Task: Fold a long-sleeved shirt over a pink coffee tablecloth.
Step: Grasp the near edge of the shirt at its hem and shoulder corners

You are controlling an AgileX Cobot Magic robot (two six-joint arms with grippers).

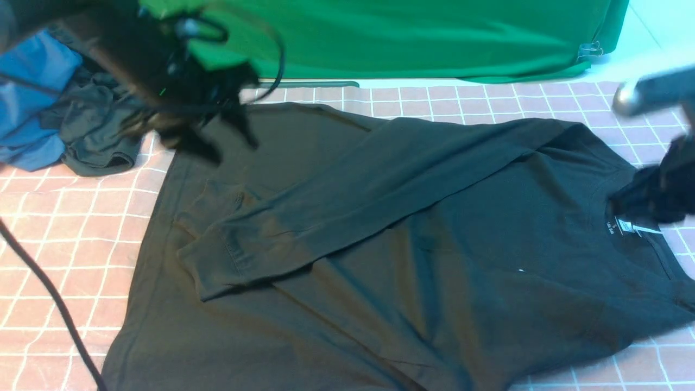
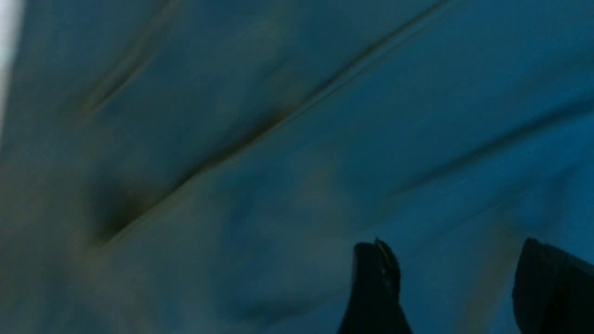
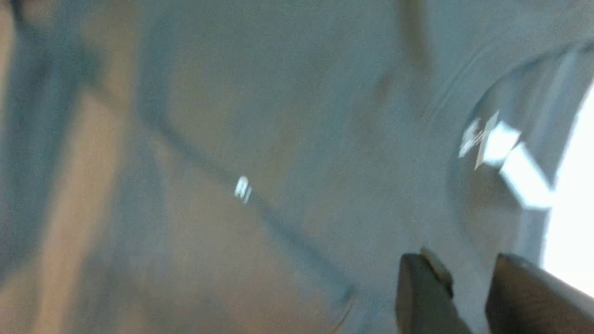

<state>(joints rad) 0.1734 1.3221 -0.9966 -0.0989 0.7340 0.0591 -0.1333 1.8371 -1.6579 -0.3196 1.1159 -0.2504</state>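
Nearest me, along the bottom of the front view, the pink coffee tablecloth [image 1: 65,239] shows its white grid at lower left and lower right. A black cable [image 1: 54,304] crosses it at lower left.

The long-sleeved shirt [image 1: 434,282] lies flat on that cloth and fills most of the frame, with its hem toward the left and its collar toward the right. A small white speck of the logo [image 1: 521,270] shows right of centre. One sleeve [image 1: 353,195] is laid slantwise over the body, running from the upper right shoulder down to its cuff at centre left.

At the right edge, my right gripper [image 1: 646,198] sits blurred over the collar, just beside the white neck label [image 1: 632,228]. I cannot tell from here whether it touches the knit. In my right wrist view its fingers [image 3: 424,297] stand a little apart, and shirt fabric shows through the narrow gap.

At upper left, my left gripper [image 1: 228,141] hangs over the far hem corner of the shirt. Its two dark fingers are spread. In my left wrist view the fingers [image 2: 376,287] are wide apart, and only blurred dark cloth lies beyond them.

Further back at upper left, a dark grey-green garment [image 1: 92,130] is bunched on the tablecloth against a blue garment [image 1: 27,98]. Farthest off, a bright green cloth [image 1: 407,32] spans the top of the frame.
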